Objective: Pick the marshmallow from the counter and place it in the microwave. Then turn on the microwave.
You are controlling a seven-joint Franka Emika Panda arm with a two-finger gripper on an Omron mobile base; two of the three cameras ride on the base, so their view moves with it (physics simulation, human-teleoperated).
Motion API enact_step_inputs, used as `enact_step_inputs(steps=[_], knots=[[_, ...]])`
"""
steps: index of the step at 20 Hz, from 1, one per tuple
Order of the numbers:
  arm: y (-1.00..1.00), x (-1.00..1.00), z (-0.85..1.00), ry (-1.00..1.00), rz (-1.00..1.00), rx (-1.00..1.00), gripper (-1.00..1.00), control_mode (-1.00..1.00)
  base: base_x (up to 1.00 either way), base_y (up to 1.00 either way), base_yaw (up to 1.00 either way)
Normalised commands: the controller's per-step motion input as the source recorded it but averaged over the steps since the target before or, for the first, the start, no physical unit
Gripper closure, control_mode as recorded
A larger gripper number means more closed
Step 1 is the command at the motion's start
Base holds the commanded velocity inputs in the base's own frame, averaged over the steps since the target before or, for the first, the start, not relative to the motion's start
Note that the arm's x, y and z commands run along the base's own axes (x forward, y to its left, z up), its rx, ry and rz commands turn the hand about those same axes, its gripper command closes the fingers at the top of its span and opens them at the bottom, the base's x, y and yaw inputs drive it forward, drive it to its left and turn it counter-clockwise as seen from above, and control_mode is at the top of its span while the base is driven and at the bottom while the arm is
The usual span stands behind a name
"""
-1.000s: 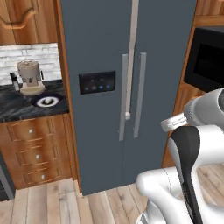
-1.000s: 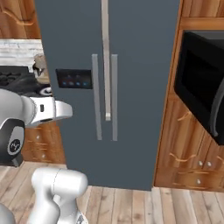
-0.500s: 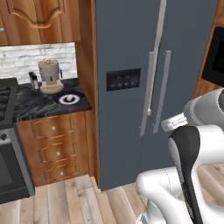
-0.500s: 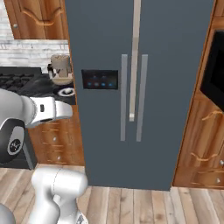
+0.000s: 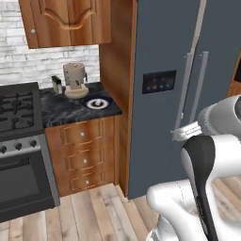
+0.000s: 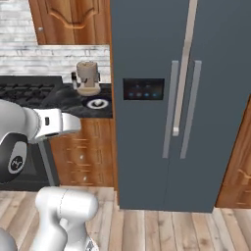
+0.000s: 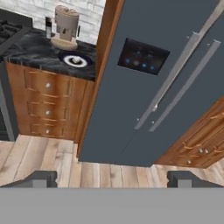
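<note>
I see tiny whitish soft marshmallow [image 5: 97,102] on round dark dish [image 5: 90,105], dark speckled stone tabletop [image 5: 61,110], at 10 o'clock of grey fridge [image 5: 188,70]. Gripper [image 7: 112,179] wide open, empty. Judge marshmallow light, squashy: pinch mid-body, gently.

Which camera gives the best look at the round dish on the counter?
The left base view: the round dish sits unobstructed on the counter. The hand view shows it larger but tilted; the right base view crops it against the fridge.
</note>
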Motion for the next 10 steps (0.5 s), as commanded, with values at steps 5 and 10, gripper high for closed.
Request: enact_step_inputs(steps=[5, 10], knots=[[0.00, 0.00, 0.00, 0.00, 0.00, 0.00, -1.00, 1.00, 0.09, 0.69, -0.09], [0.00, 0.00, 0.00, 0.00, 0.00, 0.00, -1.00, 1.00, 0.16, 0.60, -0.09]])
